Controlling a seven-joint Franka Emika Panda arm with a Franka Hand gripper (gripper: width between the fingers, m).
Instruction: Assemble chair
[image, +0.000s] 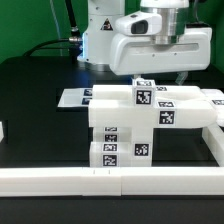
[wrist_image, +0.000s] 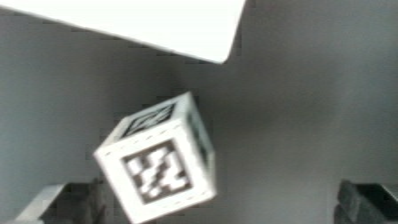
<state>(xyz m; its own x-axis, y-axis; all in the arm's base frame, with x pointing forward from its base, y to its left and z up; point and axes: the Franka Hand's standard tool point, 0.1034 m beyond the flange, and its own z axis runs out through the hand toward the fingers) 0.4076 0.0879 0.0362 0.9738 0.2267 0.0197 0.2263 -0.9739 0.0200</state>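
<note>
Chair (image: 135, 125) parts are sitting stacked on the bench (image: 40, 85), just behind the long white border rail (image: 110, 180) and partly over the marker board (image: 75, 97): chunky tagged blocks piled around a taller middle piece, with a long piece running off toward the exterior view's right of the stack. Whether any of them are actually joined yet, I cannot tell from these views. Tool (wrist_image: 217, 205) is hanging above and just behind the chair stack, jaws standing wide apart and gripping nothing. Wrist view is showing a tagged block (wrist_image: 164, 155) tilted between the two fingers (wrist_image: 68, 200), clearly below them and not touching. Judging by that, the arm is lining up a pick on that separate block behind the stack, so this is reading as an approach step, fairly early in the build. Next move is calling for a wrist rotation so the fingers are squaring to the block's flat sides, then a straight descent and a close. Risk: block is sitting skewed to the jaws, so closing now is likely twisting it.
</note>
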